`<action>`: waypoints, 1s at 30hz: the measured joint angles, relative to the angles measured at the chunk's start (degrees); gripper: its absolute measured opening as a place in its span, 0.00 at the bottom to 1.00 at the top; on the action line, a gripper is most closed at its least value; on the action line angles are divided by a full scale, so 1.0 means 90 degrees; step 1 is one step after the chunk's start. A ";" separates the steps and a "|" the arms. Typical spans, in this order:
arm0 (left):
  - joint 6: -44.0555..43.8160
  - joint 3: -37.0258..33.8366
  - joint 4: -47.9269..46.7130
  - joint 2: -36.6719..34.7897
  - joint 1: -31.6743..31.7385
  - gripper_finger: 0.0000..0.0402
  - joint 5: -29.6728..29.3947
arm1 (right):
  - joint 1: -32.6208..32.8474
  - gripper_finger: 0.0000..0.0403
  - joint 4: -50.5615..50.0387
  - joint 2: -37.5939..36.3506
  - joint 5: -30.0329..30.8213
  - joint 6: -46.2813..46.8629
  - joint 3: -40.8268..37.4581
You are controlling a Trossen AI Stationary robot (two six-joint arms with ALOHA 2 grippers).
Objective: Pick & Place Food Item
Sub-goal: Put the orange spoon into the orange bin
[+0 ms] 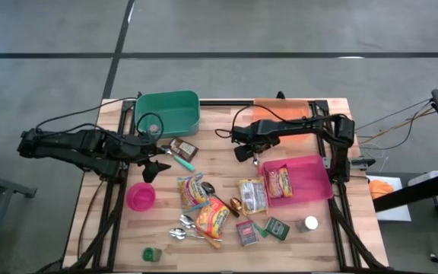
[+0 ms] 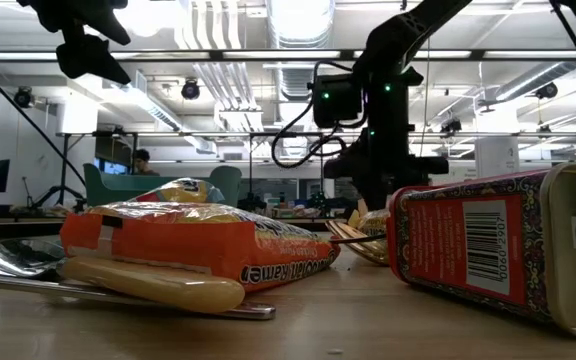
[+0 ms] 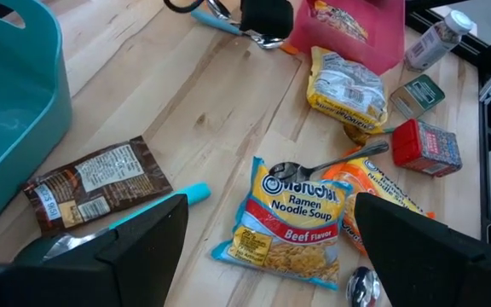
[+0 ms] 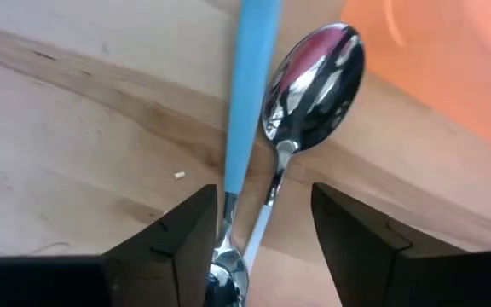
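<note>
Noting fingers (image 4: pixel 186 243) of the right gripper (image 1: pixel 245 154) standing parted, gripping nothing, with a steel spoon (image 4: pixel 309 77) and a blue-handled utensil (image 4: pixel 250 85) lying between and beyond them on the wooden table (image 1: pixel 325 228). Logging the left gripper (image 1: pixel 152 169) hovering over the table with its fingers (image 3: pixel 143 243) spread wide and empty, just beside a brown snack packet (image 3: pixel 96 183) and near the teal bin (image 1: pixel 166 114). Placing the task's thing, a blue and yellow ramen pack (image 3: pixel 292 217), flat on the wood directly ahead of the left gripper, untouched. Seeing one noodle pack (image 1: pixel 280 181) sitting inside the pink bin (image 1: pixel 322 164), so judging the job partly done and reading this as the gap between placements, with cutlery rather than food under the right gripper. Expecting the next move to be the right gripper, already low, closing at the cutlery under it. Reading "Ramen Noodle Soup" and "Beef Flavor" on the ramen pack; guessing at Maruchan for the logo. Making out inverted lettering on the orange pack (image 2: pixel 198 245), possibly ending in "Ramen", and a barcode on the red tin (image 2: pixel 478 255).
</note>
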 joint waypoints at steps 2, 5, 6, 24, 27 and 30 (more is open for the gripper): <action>0.0000 0.0000 0.0000 0.0000 0.0005 0.84 0.0000 | 0.0001 0.44 -0.0013 -0.0082 0.0128 0.0009 -0.0007; 0.0000 0.0000 0.0000 0.0000 0.0005 0.84 0.0000 | -0.0017 0.39 -0.0017 -0.0121 0.0195 0.0020 -0.0051; 0.0000 0.0000 0.0000 0.0000 0.0004 0.84 0.0000 | -0.0018 0.37 0.0000 -0.0121 0.0177 0.0022 -0.0093; -0.0002 0.0000 0.0002 0.0000 0.0002 0.84 0.0000 | -0.0194 0.26 0.0226 -0.0058 -0.0170 0.0136 -0.0324; -0.0005 0.0000 0.0002 0.0000 0.0002 0.84 0.0000 | -0.0214 0.26 0.0238 -0.0053 -0.0212 0.0139 -0.0328; -0.0005 0.0000 0.0002 0.0000 0.0002 0.84 0.0000 | -0.0223 0.26 0.0260 -0.0053 -0.0218 0.0138 -0.0359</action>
